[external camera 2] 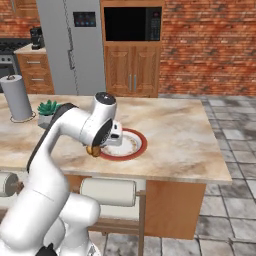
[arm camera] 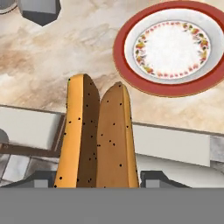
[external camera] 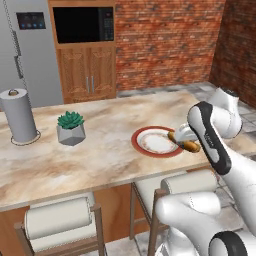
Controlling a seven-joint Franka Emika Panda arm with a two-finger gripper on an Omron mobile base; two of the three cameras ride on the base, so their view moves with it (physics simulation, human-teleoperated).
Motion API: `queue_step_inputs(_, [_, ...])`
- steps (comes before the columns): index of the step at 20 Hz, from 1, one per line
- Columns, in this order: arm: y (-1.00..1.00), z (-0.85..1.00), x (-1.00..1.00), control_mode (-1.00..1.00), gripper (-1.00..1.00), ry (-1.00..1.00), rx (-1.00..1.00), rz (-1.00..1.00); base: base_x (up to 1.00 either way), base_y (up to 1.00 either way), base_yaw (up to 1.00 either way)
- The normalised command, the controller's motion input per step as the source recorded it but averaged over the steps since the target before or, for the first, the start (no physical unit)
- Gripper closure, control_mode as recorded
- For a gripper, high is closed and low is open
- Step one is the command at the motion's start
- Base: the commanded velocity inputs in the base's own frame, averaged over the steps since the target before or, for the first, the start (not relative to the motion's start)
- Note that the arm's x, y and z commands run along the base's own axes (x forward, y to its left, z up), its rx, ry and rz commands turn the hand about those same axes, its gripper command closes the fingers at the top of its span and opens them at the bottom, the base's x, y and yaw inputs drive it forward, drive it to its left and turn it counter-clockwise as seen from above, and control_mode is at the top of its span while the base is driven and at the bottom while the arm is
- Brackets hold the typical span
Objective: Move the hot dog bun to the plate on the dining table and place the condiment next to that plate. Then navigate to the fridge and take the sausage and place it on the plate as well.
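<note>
Above dining table (external camera: 100, 150), hand (external camera: 182, 140) grips hot dog bun (arm camera: 98, 140) beside plate (external camera: 141, 134).

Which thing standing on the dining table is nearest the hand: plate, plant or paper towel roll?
The plate: the hand, gripping the hot dog bun, hovers at its rim. The plant and paper towel roll stand farther off.

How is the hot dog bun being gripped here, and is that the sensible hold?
The claw holds the hot dog bun around its middle, a finger on each long side, pressing its two halves together. That seems sensible: the bun is narrow across and split lengthwise. One end points toward the plate on the dining table.
</note>
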Motion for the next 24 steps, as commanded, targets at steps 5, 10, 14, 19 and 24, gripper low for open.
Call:
queue_step_inputs(5, [0.23,-0.29,1.0,-1.0,1.0,0.0,0.0,-0.04,0.0,0.0,0.0])
queue_step_inputs(10, [0.07,-0.48,0.97,-1.0,1.0,0.0,-0.02,-0.05,0.0,0.0,0.0])
queue_step_inputs(14, [0.0,-0.55,0.75,-1.0,1.0,0.0,-0.04,-0.08,0.0,0.0,0.0])
queue_step_inputs(19, [0.0,-0.53,0.6,-1.0,1.0,0.0,-0.03,-0.09,0.0,0.0,0.0])
queue_step_inputs(24, [-0.08,-0.45,0.48,-1.0,1.0,0.0,-0.02,-0.07,0.0,0.0,0.0])
